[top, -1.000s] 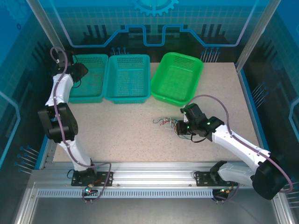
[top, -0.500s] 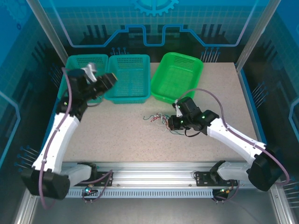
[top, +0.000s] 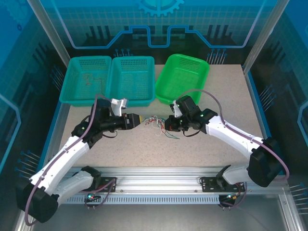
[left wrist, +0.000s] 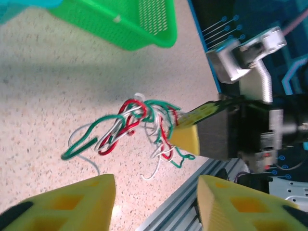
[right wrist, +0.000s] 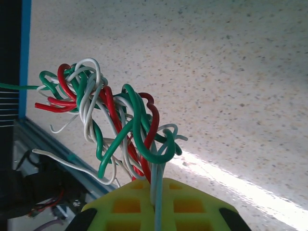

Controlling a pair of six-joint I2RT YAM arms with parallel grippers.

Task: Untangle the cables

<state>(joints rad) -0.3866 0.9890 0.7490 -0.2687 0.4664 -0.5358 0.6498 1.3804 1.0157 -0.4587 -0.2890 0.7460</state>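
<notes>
Red, white and dark green wires make up the cables (left wrist: 139,125), wound into one loose knot with several loops and stray ends sticking out. The knot sits at the middle of the speckled table (top: 216,96), between the two arms and in front of the bright green basket (top: 183,77); whether it touches the tabletop is unclear. The right gripper (right wrist: 156,187) is clenched on the cables, with a pale strand running down between its yellow fingers. The left gripper (left wrist: 156,192) faces the knot from the other side, near it but apart, fingers spread with nothing between them
</notes>
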